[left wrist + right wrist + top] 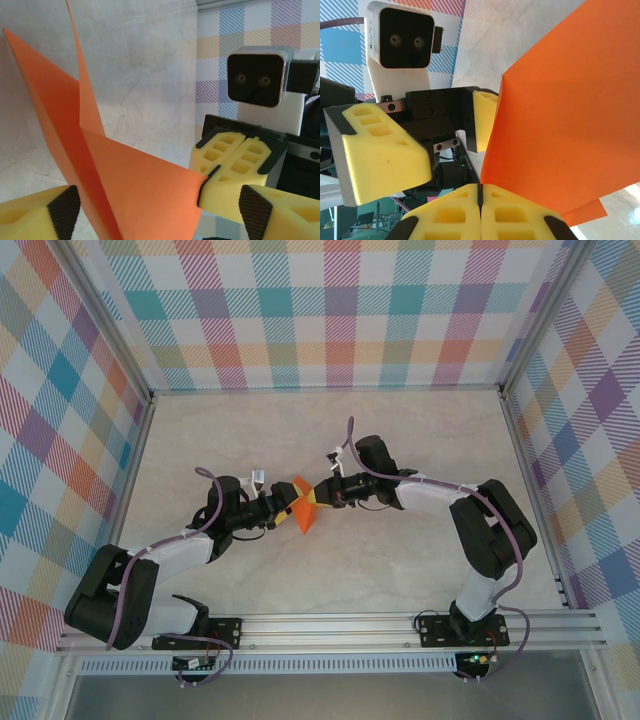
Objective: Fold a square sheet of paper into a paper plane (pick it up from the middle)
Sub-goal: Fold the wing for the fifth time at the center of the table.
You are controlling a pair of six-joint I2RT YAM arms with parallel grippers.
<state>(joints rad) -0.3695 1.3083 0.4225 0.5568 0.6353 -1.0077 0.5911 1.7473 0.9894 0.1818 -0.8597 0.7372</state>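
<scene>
The square sheet of paper (pixel 303 510), bright orange and folded into a pointed shape, hangs above the table between the two arms. My right gripper (pixel 322 498) is shut on its corner; in the right wrist view its yellow pads (pixel 480 192) meet on the paper's (pixel 570 100) lower edge. My left gripper (pixel 288 508) faces it from the left, open. In the left wrist view the paper (pixel 140 190) stands in a V between the wide-apart fingers of the left gripper (pixel 160 220), close against the left finger (pixel 65 210). The right gripper (pixel 215 172) pinches the corner there.
The pale marble tabletop (pixel 400 440) lies bare around the arms. Checked walls (pixel 330 310) close it at the back and both sides. An aluminium rail (pixel 330 625) with the arm bases runs along the near edge.
</scene>
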